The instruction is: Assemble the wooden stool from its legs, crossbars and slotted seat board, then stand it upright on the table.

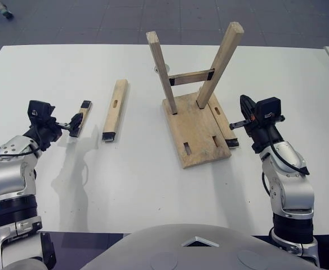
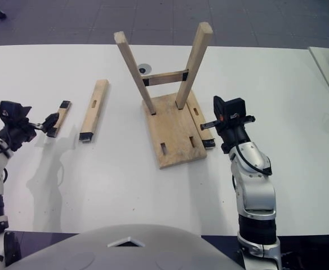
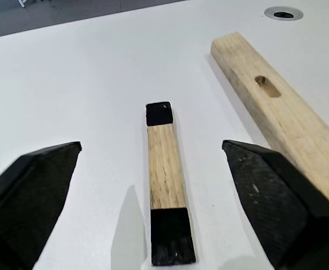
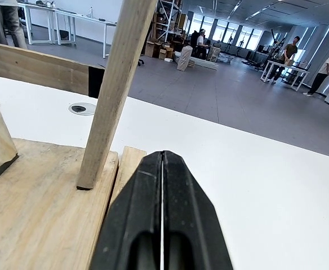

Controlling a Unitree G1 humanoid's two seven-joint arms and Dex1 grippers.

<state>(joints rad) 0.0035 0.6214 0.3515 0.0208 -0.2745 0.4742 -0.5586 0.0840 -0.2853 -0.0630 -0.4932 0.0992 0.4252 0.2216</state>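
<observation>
The slotted seat board (image 1: 194, 135) lies flat mid-table with two legs (image 1: 162, 72) (image 1: 221, 63) standing up from it, joined by a black-tipped crossbar (image 1: 190, 77). Another leg (image 1: 223, 125) lies along the board's right edge. A loose leg (image 1: 115, 109) with a slot lies to the left. Further left is a short black-tipped crossbar (image 3: 165, 180). My left gripper (image 1: 74, 124) hangs open just in front of that crossbar's near end, one finger (image 3: 35, 191) on each side. My right gripper (image 1: 236, 124) is shut and empty, its tip (image 4: 161, 208) close to the leg beside the board.
A round cable hole (image 3: 283, 12) sits in the white table (image 1: 136, 180) behind the stool parts. The table's front and far right offer free room. An open hall with desks and people lies far behind.
</observation>
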